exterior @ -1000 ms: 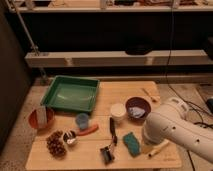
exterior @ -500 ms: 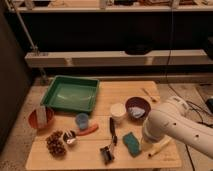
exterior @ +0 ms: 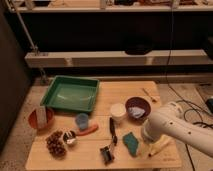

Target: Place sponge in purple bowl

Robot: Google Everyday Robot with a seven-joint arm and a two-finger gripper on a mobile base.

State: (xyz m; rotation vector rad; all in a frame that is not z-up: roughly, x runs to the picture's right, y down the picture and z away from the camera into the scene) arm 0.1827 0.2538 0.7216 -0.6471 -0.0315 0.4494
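The sponge (exterior: 131, 143), teal face up, lies flat on the wooden table (exterior: 120, 92) near the front edge. The purple bowl (exterior: 138, 106) stands behind it, right of a white cup (exterior: 118, 112), and holds something pale bluish. My white arm (exterior: 175, 131) reaches in from the right. Its end comes down just right of the sponge. The gripper (exterior: 143, 141) is at that end, close beside the sponge and mostly hidden under the arm.
A green tray (exterior: 71, 93) sits at the back left. An orange-brown bowl (exterior: 38, 119), a blue cup (exterior: 81, 121), an orange stick (exterior: 89, 131) and a brown cluster (exterior: 55, 144) lie left. Black tools (exterior: 109, 145) lie left of the sponge, a yellow thing (exterior: 159, 147) right of it.
The arm has come down beside the sponge. The sponge, the bowl and the other things have not moved.
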